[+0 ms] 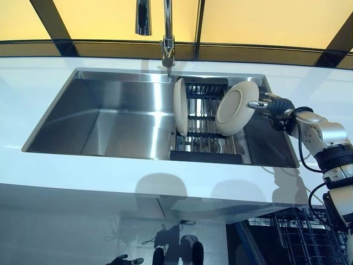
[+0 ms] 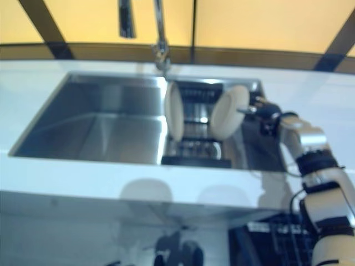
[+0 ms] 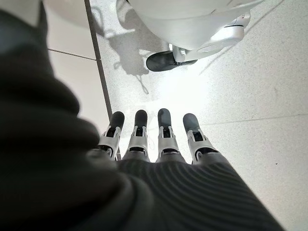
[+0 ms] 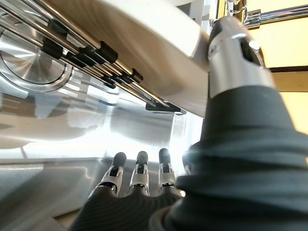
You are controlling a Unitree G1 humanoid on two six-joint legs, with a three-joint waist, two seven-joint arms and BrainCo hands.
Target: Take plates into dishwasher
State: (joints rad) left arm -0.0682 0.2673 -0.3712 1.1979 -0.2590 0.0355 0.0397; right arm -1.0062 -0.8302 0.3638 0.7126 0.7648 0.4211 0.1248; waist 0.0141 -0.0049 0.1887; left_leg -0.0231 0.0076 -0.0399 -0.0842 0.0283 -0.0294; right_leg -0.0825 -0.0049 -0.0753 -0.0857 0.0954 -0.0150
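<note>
The wide stainless-steel sink (image 1: 110, 118) lies bare across its left basin, open room from its left wall to the black wire dish rack (image 1: 205, 130) set in its right part. In the rack's left slots a cream round plate (image 1: 180, 106) stands upright on edge, nearly edge-on to the counter front. Just right of it a second cream round plate (image 1: 236, 108) leans tilted, its underside turned toward the front and left, its upper rim toward the sink's right wall. The right hand (image 1: 268, 104) meets that rim: its thumb lies against the plate while the fingers (image 4: 139, 174) stretch straight beneath, closed round nothing. The left hand (image 3: 161, 144) hangs low over the pale floor, fingers straight and empty.
</note>
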